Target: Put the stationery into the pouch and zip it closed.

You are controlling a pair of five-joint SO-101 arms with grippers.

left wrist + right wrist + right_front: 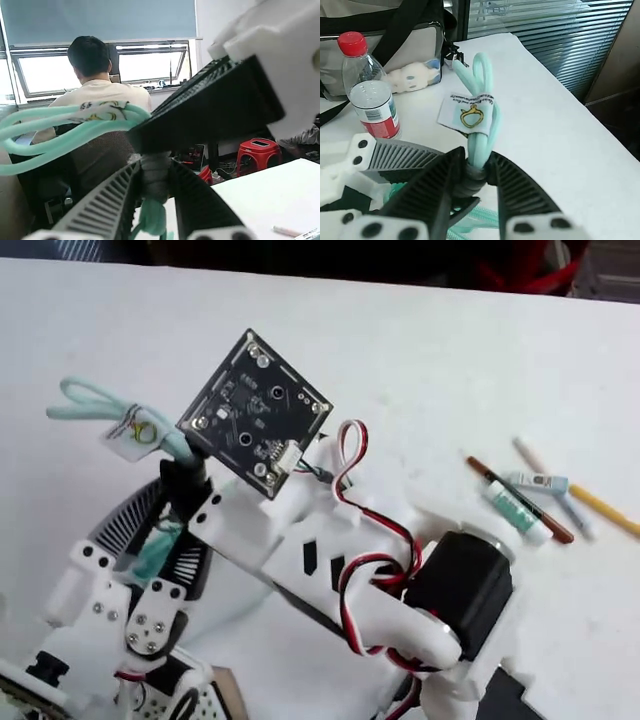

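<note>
With left gripper (155, 169) and right gripper (476, 162) both pinched shut at the dark base of the mint cord loop (480, 95), pull gently and straight, no twisting. Pens and pencils (522, 508) well apart from that loop, not yet pouched.

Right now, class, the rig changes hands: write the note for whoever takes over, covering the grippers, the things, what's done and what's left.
Left gripper: shut on the grey stub at the foot of the mint cord loop.
Right gripper: shut on the same stub.
Stationery: pens and a glue stick lying on the table, apart from both arms.
Done: nothing packed.
Left: pack everything, then zip closed.
</note>
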